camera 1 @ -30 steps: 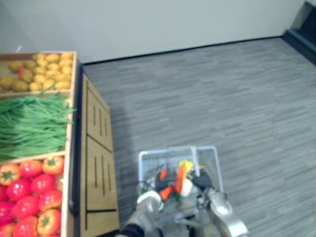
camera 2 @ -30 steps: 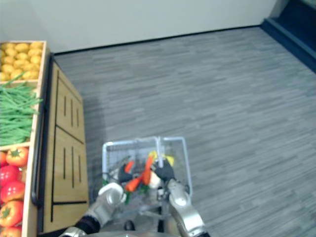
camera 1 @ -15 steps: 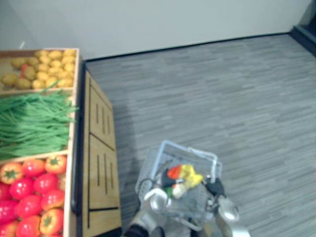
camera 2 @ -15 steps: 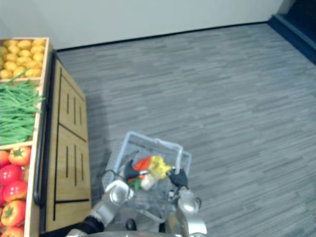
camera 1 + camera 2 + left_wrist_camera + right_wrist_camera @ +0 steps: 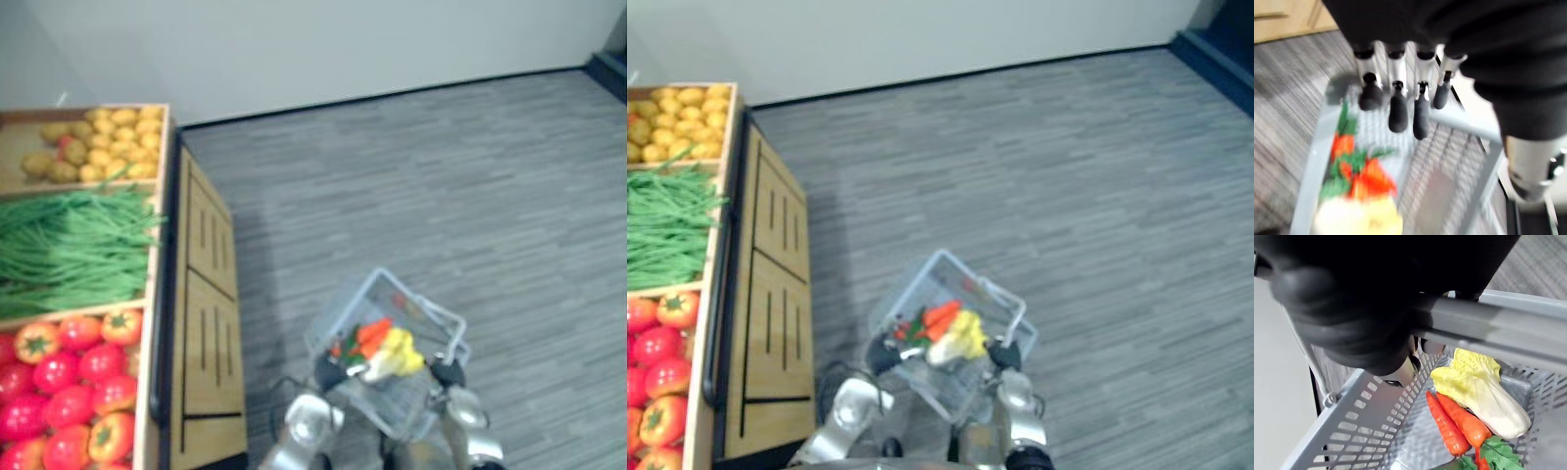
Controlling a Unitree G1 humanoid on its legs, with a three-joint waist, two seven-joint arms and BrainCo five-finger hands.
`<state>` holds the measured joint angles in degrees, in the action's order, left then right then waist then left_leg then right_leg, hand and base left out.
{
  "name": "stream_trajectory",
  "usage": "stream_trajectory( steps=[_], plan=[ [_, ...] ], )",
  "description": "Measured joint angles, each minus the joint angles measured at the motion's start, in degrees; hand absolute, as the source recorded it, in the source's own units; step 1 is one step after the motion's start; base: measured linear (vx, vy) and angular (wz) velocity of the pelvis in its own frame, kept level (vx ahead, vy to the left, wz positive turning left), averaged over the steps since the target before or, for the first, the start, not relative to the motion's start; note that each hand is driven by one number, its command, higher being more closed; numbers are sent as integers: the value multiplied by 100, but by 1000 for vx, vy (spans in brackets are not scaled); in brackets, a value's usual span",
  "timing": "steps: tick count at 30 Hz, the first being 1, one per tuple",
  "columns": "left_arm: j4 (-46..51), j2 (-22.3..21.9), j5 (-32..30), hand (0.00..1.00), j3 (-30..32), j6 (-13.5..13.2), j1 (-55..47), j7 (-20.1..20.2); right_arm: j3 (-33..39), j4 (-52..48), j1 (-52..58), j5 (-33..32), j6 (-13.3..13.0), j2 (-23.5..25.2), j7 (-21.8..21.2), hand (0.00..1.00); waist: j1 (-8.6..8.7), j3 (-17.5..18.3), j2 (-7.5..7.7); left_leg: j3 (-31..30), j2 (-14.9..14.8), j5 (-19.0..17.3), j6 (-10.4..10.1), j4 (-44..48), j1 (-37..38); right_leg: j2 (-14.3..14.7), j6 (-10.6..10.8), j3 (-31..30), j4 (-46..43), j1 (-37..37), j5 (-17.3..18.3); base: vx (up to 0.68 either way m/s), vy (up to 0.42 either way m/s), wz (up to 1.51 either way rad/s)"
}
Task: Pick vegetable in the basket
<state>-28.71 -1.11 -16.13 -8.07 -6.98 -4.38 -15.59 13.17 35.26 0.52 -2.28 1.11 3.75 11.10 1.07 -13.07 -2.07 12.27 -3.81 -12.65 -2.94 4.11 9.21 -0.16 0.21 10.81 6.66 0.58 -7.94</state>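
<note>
A light grey plastic basket hangs tilted and turned corner-on in front of me, off the floor. Inside lie orange carrots with green tops and a pale yellow cabbage. My left hand is at the basket's near left rim, and its fingers reach straight over the rim above the carrots. On the near right side, my right hand is wrapped over the basket's grey handle bar.
A wooden stall stands at the left with bins of potatoes, green beans and tomatoes. Its side panel is close to the basket's left. Grey floor stretches right and ahead to a pale wall.
The basket has swung from square-on to diagonal and tipped, and the vegetables have slid together toward its near side. Both hands moved with it. The camera has shifted a little.
</note>
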Motion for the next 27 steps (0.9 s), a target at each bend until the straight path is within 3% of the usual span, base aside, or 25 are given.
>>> stream_trajectory(
  steps=[2,4,7,10,18,22,27],
  plan=[
    [-174,231,685,0,849,17,90,-97,417,189,-141,0,12,-1,116,100,-14,22,-41,-58,-8,2,2,1,-8,-7,-15,66,0,-16,15,-11,26,15],
    [-270,563,1181,0,1089,12,78,-60,696,319,-167,-1,7,-99,239,100,-13,41,-72,-119,-25,2,2,9,8,-6,-9,132,0,-69,29,19,30,19],
    [-551,628,1544,0,1160,14,85,23,726,424,-203,-22,-5,-415,270,100,-48,55,-77,-177,-19,2,3,7,1,-20,-22,177,0,-81,21,34,57,10],
    [-1055,473,1478,0,1093,17,173,8,721,749,-292,-13,-49,-598,276,100,-66,131,-58,-192,-22,2,3,0,0,-16,-18,196,0,-82,25,36,50,2],
    [-2761,557,-251,0,1154,453,400,-167,790,1744,-303,48,-24,-908,386,100,-41,193,-4,-176,-26,2,3,9,26,-11,-6,176,1,-101,33,6,39,-1],
    [-3075,592,-921,0,1419,712,226,-151,894,1857,-242,123,-11,-940,388,100,-3,227,10,-146,-34,2,2,14,35,1,-12,141,1,-98,65,-2,16,-2],
    [-3247,587,-1170,0,1620,894,37,-144,937,1928,-157,173,-6,-948,378,100,0,356,6,-113,-73,-4,-7,6,34,37,-16,132,1,-85,116,9,14,-2]
  ],
)
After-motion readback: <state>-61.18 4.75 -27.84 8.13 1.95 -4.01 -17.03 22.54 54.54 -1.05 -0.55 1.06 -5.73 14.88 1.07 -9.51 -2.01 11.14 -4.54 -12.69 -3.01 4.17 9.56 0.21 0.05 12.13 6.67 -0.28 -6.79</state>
